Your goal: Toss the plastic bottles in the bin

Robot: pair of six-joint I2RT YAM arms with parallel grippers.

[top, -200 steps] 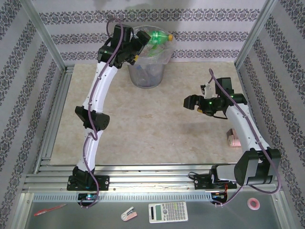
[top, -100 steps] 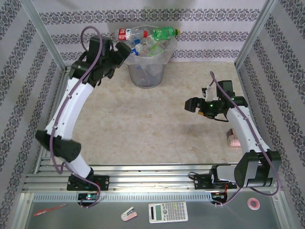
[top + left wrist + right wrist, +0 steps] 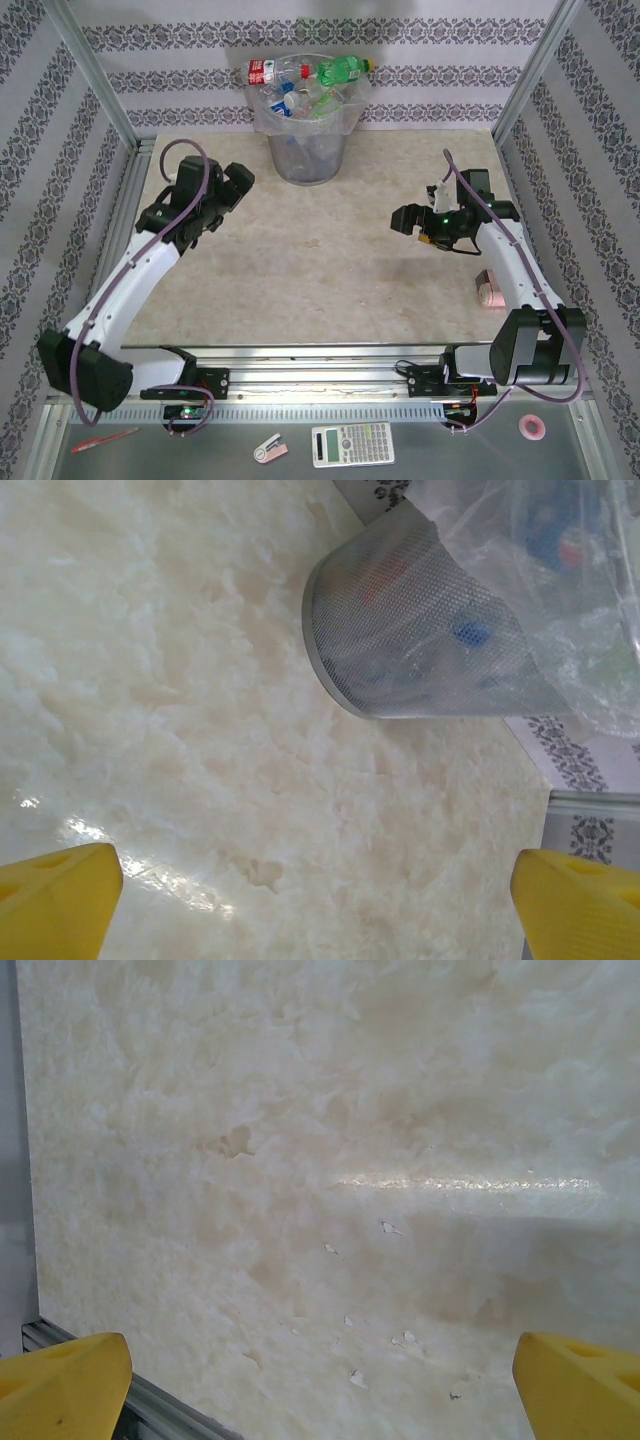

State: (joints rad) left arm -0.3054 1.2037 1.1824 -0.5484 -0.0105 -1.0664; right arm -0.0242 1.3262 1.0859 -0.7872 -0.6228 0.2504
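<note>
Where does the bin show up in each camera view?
Top external: bin at the table's far centre, by the wall.
Left wrist: bin upper right, seen from the side.
Right wrist: faces the tabletop beside a rail.
Shared landmark: the marble tabletop.

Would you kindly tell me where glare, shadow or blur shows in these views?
Right wrist: a bright glare streak across the table, dim shadow below it. Left wrist: small glare at lower left; bin slightly soft. Top: evenly lit, fairly sharp.
</note>
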